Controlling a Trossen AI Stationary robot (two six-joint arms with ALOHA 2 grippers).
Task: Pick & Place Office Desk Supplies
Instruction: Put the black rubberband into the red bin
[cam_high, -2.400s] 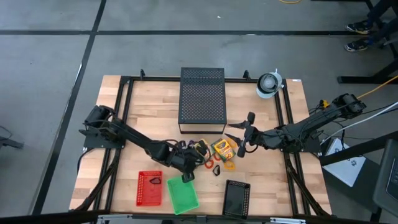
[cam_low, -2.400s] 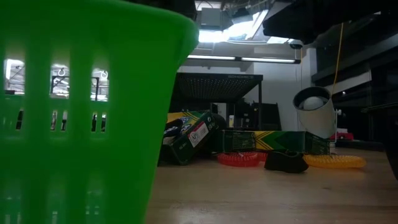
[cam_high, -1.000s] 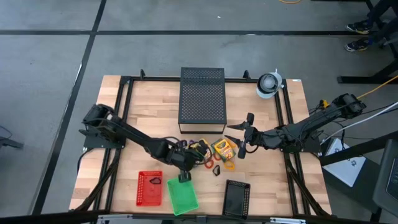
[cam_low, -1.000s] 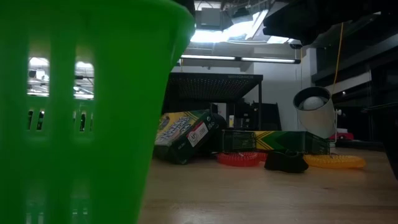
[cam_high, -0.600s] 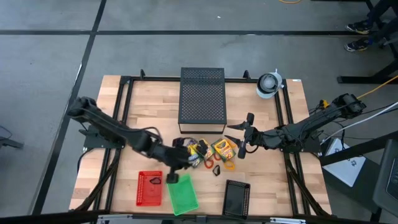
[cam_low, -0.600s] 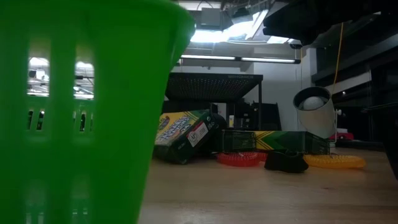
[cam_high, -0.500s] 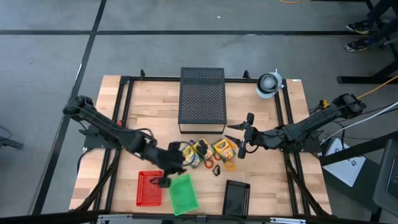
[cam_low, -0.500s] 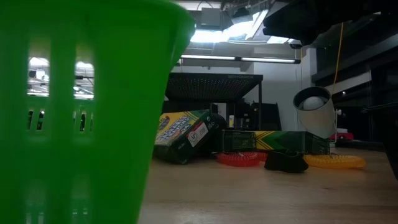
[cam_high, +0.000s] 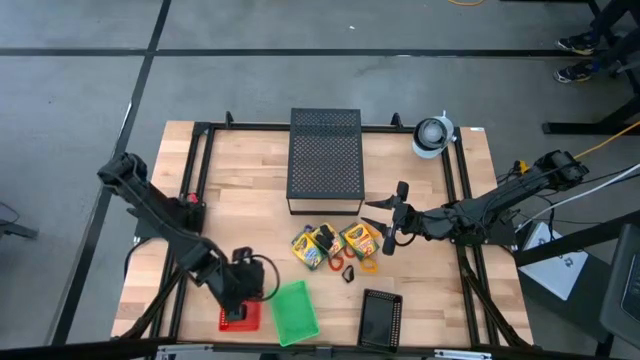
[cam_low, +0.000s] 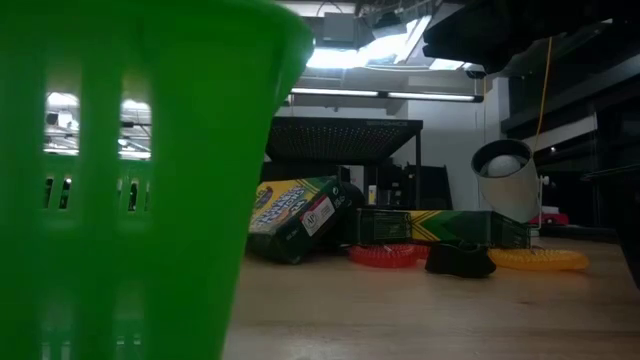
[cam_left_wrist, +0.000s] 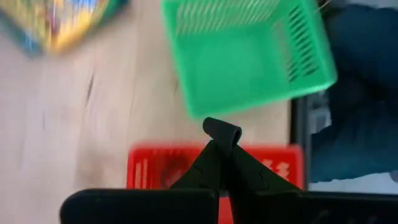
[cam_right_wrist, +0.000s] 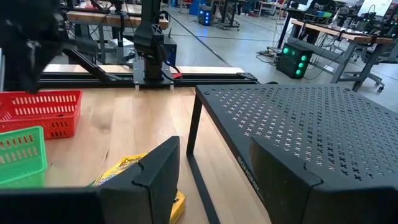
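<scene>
Three yellow-and-green crayon boxes (cam_high: 310, 247) (cam_high: 358, 240) lie flat mid-table beside thin rings (cam_high: 368, 265) and a small black clip (cam_high: 349, 272). My left gripper (cam_high: 240, 298) hangs over the red basket (cam_high: 228, 320) near the table's front left, shut on another small black clip (cam_left_wrist: 222, 130). My right gripper (cam_high: 392, 222) stands open just right of the crayon boxes, with nothing between its fingers (cam_right_wrist: 158, 171). The low view shows the boxes (cam_low: 300, 215), a red ring (cam_low: 385, 255) and the loose clip (cam_low: 458, 260) resting on the wood. My left gripper pinches the small black clip between its two fingertips, and the clip's rounded end (cam_left_wrist: 222, 128) sticks out past them. The fingers point down from above. The clip is lifted clear, above the red basket's (cam_left_wrist: 273, 168) edge next to the green basket (cam_left_wrist: 249, 56).
A green basket (cam_high: 293, 312) sits right of the red one, and a black basket (cam_high: 380, 318) lies farther right along the front edge. The large black perforated box (cam_high: 325, 160) stands at the back middle. A white round thing (cam_high: 433, 135) is at the back right.
My left gripper has swung from the pile of supplies toward the table's near left, past the green basket's corner, to a place over the red basket, and is now shut. The crayon boxes, rings and loose clip have not moved.
</scene>
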